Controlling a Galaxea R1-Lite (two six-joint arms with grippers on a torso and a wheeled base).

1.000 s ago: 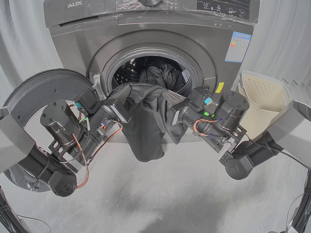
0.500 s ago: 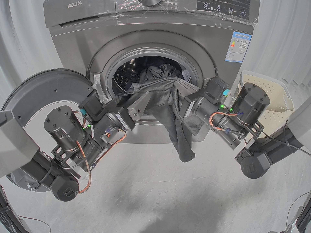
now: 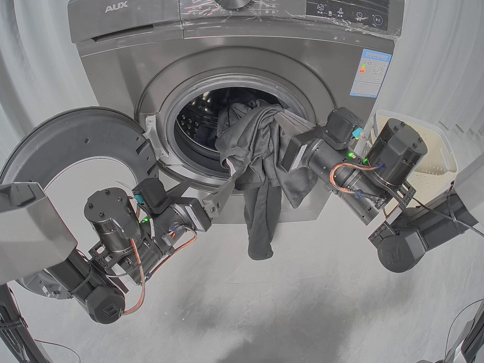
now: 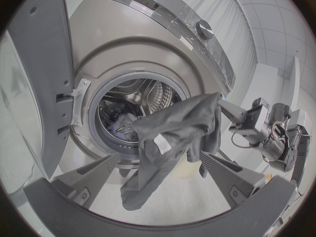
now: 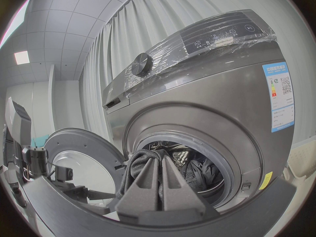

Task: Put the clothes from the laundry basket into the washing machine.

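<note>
Right gripper (image 3: pixel 280 121): clamped on a dark grey garment (image 3: pixel 257 147) at the right edge of the washing machine (image 3: pixel 151 66) opening.

Head view: the garment bunches over the lower rim of the opening. One long end hangs down the front panel. The left gripper (image 3: pixel 212 183) sits low, under the lower left rim, spread wide and holding nothing. The door (image 3: pixel 75 137) stands open at the machine's left edge. The cream laundry basket (image 3: pixel 418 142) is beside the machine's right side, behind the right arm.

Left wrist view: fingers (image 4: pixel 98 168) are wide apart. The garment hangs beyond them, ungripped. More clothes (image 4: pixel 123 129) lie in the drum (image 4: pixel 154 92).

Right wrist view: fingers (image 5: pixel 146 185) are pressed together with cloth pinched between them, in front of the opening, well above its lower rim. Dark clothes lie inside the drum behind.
</note>
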